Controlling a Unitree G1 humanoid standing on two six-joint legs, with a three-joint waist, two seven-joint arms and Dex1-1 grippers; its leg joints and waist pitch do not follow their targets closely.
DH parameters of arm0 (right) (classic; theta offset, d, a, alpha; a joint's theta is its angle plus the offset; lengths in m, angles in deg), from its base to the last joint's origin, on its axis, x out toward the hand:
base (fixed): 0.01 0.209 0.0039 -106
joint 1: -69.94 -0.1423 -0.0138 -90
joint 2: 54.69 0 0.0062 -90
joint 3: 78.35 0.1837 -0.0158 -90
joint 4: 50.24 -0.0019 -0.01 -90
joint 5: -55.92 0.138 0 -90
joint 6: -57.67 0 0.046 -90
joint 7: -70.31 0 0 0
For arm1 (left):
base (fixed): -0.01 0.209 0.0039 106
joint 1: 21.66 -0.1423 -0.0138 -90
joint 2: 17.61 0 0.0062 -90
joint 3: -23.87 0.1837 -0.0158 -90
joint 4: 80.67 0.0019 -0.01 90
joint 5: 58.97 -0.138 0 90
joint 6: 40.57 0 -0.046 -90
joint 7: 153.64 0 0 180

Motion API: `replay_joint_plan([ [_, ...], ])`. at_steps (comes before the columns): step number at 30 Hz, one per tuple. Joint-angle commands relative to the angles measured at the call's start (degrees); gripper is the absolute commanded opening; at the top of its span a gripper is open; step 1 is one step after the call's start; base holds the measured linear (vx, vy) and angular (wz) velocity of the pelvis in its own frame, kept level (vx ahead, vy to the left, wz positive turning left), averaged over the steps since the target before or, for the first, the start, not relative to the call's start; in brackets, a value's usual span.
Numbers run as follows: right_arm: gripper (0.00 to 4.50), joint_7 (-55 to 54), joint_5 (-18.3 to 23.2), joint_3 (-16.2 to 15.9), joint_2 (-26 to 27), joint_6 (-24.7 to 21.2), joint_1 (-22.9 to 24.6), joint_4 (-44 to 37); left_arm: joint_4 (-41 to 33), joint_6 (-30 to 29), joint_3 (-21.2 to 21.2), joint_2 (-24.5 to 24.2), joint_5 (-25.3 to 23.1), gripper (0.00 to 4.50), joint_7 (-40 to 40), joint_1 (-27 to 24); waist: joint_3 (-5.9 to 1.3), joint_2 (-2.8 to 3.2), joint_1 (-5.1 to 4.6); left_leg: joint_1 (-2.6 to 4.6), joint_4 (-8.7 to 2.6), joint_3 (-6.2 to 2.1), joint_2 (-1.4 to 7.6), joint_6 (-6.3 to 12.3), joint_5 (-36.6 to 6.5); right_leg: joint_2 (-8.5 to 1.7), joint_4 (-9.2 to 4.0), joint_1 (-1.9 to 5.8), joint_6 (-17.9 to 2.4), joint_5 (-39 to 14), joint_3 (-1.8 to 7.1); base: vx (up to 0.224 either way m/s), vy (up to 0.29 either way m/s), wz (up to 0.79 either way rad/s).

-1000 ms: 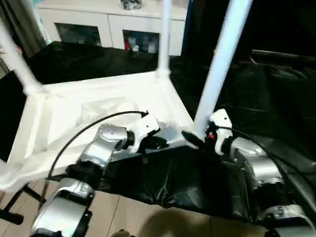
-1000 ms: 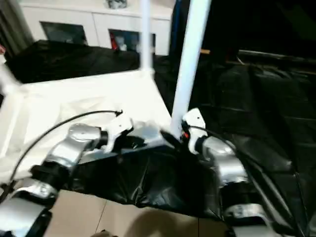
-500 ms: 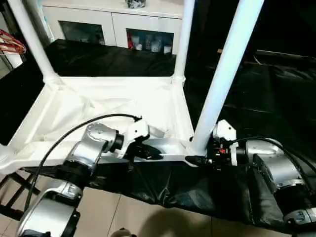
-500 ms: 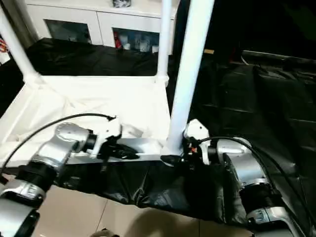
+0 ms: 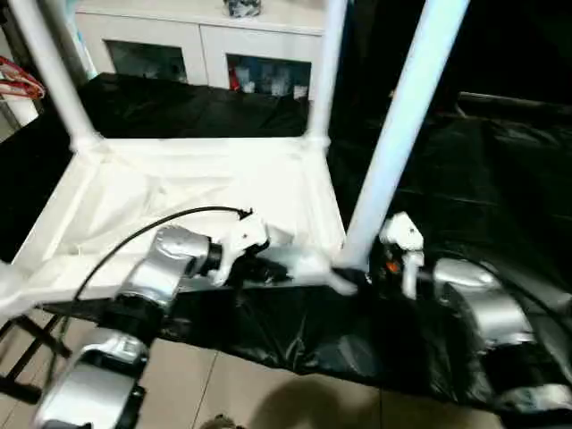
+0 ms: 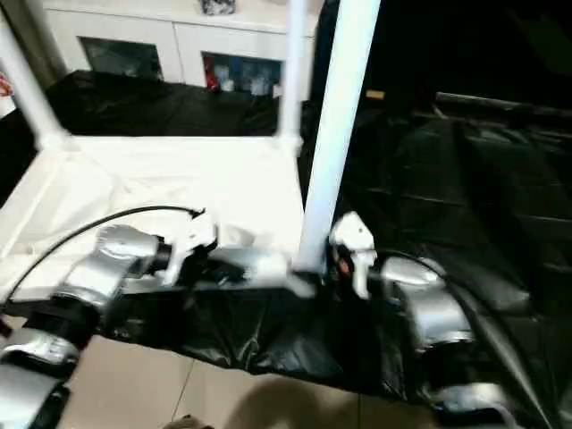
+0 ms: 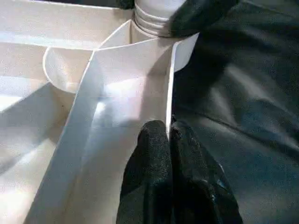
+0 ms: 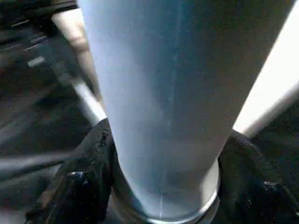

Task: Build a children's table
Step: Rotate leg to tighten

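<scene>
Upside down on the black tabletop [image 5: 500, 179] lies the children's table [image 5: 179, 197], left tool [image 7: 169, 140] pinched shut on its rim while the right tool [image 8: 163, 154] straddles the near leg [image 5: 393, 143] — better square it before pressing home.

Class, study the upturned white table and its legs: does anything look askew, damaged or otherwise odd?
Nothing stands out. The children's table lies upside down on the black-covered work table with legs standing up from its corners. The left gripper pinches the rim; the right gripper has a finger on each side of the near leg.
</scene>
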Motion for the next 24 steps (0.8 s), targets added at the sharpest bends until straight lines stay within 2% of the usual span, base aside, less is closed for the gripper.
replay_joint_plan([
  [1, 2.64, -5.03, -1.29, -4.95, 6.69, 0.20, -1.24, 2.29, 1.43, -1.46, 0.37, 5.41, -0.70, 0.00, -9.98, 3.08, -2.86, -0.50, -0.45, 0.81, -4.49, -2.18, 3.75, 1.26, -10.59, -6.61, -6.16, 2.15, -6.96, -24.97, 3.79, 0.000, 0.000, 0.00],
  [2, 2.64, -7.74, -1.85, -4.68, 8.02, 0.15, -1.73, 3.14, 2.06, -1.74, 0.32, 6.14, -1.32, 0.00, -12.23, 3.47, -2.83, -0.59, -0.56, 0.77, -4.58, -2.31, 3.75, 1.21, -10.90, -6.68, -6.27, 2.34, -6.62, -25.67, 3.75, 0.000, 0.000, 0.00],
  [3, 2.64, -11.73, -2.76, -4.39, 10.16, -0.20, -2.59, 4.37, 2.41, -2.69, 0.17, 7.50, -1.56, 0.00, -14.59, 3.78, -2.92, -0.29, -0.62, 0.75, -4.51, -2.28, 3.73, 1.38, -10.61, -6.77, -6.35, 2.33, -6.24, -25.59, 3.89, 0.000, 0.000, 0.00],
  [4, 2.64, -15.79, -3.60, -4.18, 12.68, -0.36, -3.62, 5.67, 2.61, -3.77, -0.03, 9.23, -1.55, 0.00, -16.95, 4.05, -2.72, -0.23, -0.90, 0.84, -4.63, -2.34, 3.86, 1.19, -11.55, -6.70, -6.44, 2.05, -6.48, -26.09, 3.86, 0.000, 0.000, 0.00],
  [6, 2.64, -18.36, -4.19, -4.36, 14.64, 0.56, -4.52, 6.56, 2.61, -4.13, 0.13, 10.90, -1.55, 0.00, -18.65, 4.09, -2.85, -0.29, -1.08, 0.70, -4.72, -2.50, 3.80, 0.85, -11.51, -6.80, -6.36, 2.37, -6.30, -26.15, 3.79, 0.000, 0.000, 0.00],
  [8, 2.64, -18.26, -4.15, -4.48, 14.95, 1.11, -4.75, 6.52, 2.25, -3.76, 0.48, 11.34, -1.54, 0.00, -18.47, 3.86, -2.97, -0.22, -0.93, 0.75, -4.61, -2.35, 3.81, 1.48, -10.96, -6.78, -6.29, 2.33, -6.30, -24.25, 4.01, 0.000, 0.000, 0.00],
  [9, 3.19, -17.50, -3.52, -3.95, 15.09, 0.93, -4.89, 6.39, 1.83, -3.23, 0.64, 11.54, -1.53, 0.00, -17.83, 3.55, -3.02, -0.24, -0.96, 0.56, -4.70, -2.36, 3.94, 1.93, -10.45, -6.67, -5.96, 2.43, -6.78, -21.86, 4.06, 0.000, 0.000, 0.00],
  [10, 3.33, -17.24, -3.30, -3.80, 15.07, 0.80, -4.90, 6.30, 1.72, -3.12, 0.67, 11.53, -1.50, 0.00, -17.62, 3.49, -2.99, -0.32, -1.01, 0.45, -4.75, -2.39, 3.98, 2.08, -10.36, -6.65, -5.82, 2.50, -6.99, -21.13, 4.03, 0.000, 0.000, 0.00],
  [13, 3.52, -15.02, -2.56, -2.91, 13.76, 0.70, -5.04, 5.60, 0.84, -1.86, 0.77, 10.62, -1.21, 0.00, -14.92, 2.91, -3.18, -0.37, -0.94, 0.25, -4.64, -2.31, 4.02, 2.54, -9.02, -6.76, -5.35, 2.71, -8.12, -17.74, 4.10, 0.000, 0.000, 0.00],
  [16, 3.73, -13.27, -3.33, -3.12, 10.90, 2.48, -5.29, 5.58, -0.30, -0.93, 0.93, 8.69, -0.53, 0.00, -11.08, 2.20, -3.35, -0.28, -0.86, 0.22, -4.50, -2.23, 4.09, 3.00, -7.81, -6.80, -4.88, 2.86, -9.11, -14.56, 4.15, 0.000, 0.000, 0.00],
  [19, 3.73, -7.69, -3.22, -3.87, 6.68, 4.15, -5.14, 5.01, -1.48, -0.37, 1.03, 6.26, 0.52, 0.00, -6.24, 1.27, -3.74, -0.36, -0.89, -0.22, -4.00, -2.01, 3.98, 4.91, -3.61, -6.57, -3.71, 3.18, -11.43, -5.10, 4.13, 0.000, 0.000, 0.00],
  [22, 3.73, -2.52, -2.25, -4.16, 3.75, 4.42, -4.82, 3.91, -2.32, 0.27, 1.34, 4.39, 1.41, 0.00, -2.15, 0.87, -3.69, -0.51, -0.64, -0.41, -3.79, -1.86, 3.84, 6.07, -3.95, -6.62, -3.64, 3.39, -11.92, -4.61, 4.02, 0.000, 0.000, 0.00],
  [24, 3.73, 2.65, -1.54, -5.07, 1.30, 4.49, -4.17, 2.45, -2.65, 1.33, 1.32, 3.13, 2.19, 0.00, 0.73, 0.86, -3.54, -0.49, -0.44, -0.42, -3.76, -1.73, 4.07, 6.44, -4.63, -6.48, -3.86, 3.19, -11.49, -6.69, 3.96, 0.000, 0.000, 0.00],
])
